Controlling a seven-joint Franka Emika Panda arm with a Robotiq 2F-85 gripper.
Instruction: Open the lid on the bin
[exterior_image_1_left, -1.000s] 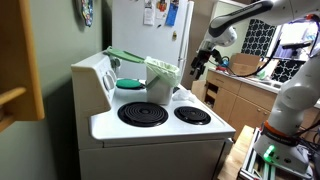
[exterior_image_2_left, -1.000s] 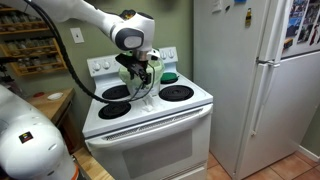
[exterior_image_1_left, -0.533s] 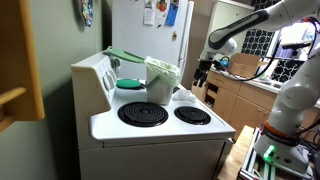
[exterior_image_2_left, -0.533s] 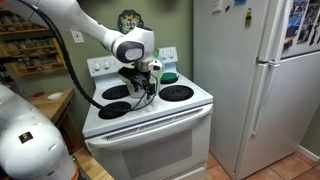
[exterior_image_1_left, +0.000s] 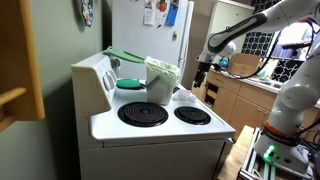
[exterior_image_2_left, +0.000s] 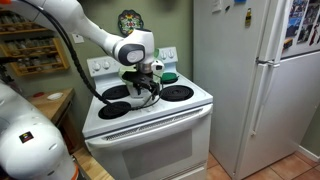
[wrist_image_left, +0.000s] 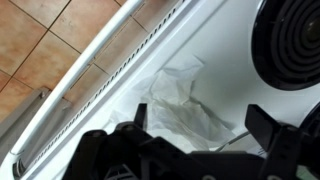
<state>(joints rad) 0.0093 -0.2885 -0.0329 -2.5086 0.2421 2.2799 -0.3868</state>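
Observation:
The bin (exterior_image_1_left: 160, 82), pale with a light-green rim and a white liner, stands at the back of the white stove (exterior_image_1_left: 160, 130). The lid (exterior_image_1_left: 124, 54), a thin light-green flap, sticks out from the rim toward the control panel, raised off the opening. My gripper (exterior_image_1_left: 203, 72) hangs beside the bin, apart from it. In the exterior view (exterior_image_2_left: 150, 88) my wrist covers most of the bin. In the wrist view my gripper (wrist_image_left: 195, 107) is open and empty over the stove top, above a crumpled translucent white shape (wrist_image_left: 185, 95).
A round teal dish (exterior_image_1_left: 130, 85) lies next to the bin. Coil burners (exterior_image_1_left: 143, 113) take up the stove's front. A white fridge (exterior_image_2_left: 250, 90) stands beside the stove. Wooden cabinets (exterior_image_1_left: 235, 100) are behind the arm. The oven handle (wrist_image_left: 90, 60) and tiled floor show below.
My gripper has moved down and a little sideways. The lid and bin have stayed as they were.

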